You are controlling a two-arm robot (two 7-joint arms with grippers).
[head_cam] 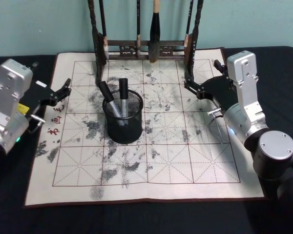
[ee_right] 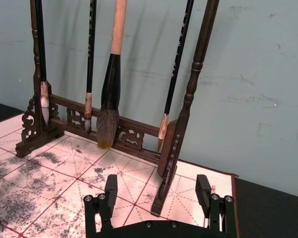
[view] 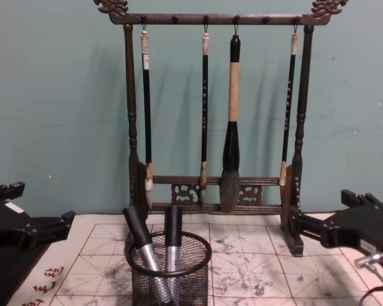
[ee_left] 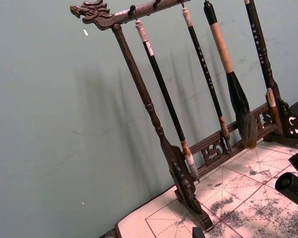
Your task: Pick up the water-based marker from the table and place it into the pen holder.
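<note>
Two water-based markers (head_cam: 113, 100) stand inside the black wire-mesh pen holder (head_cam: 123, 127), their black caps pointing up and leaning toward the robot's left, silver barrels visible through the mesh. The pen holder sits on the white grid-printed mat (head_cam: 185, 161), left of its middle, amid grey ink smudges, on the dark worktop (head_cam: 278, 63).

The left gripper (head_cam: 66, 87) hangs at the mat's left edge, beside red printed characters, well apart from the pen holder; in the head view its jaws look spread, with nothing between them. The right gripper (head_cam: 188, 84) hovers near the mat's far right corner, just beside the right foot of the wooden brush rack (view: 217, 191). In the right wrist view its two black fingers (ee_right: 110, 191) stand wide apart, empty, above the mat.

The rack stands along the mat's far edge against a teal wall (view: 51, 95), four calligraphy brushes (view: 230, 127) hanging tips down from its dragon-headed top bar; the thickest one has a tan handle and a dark bushy tip.
</note>
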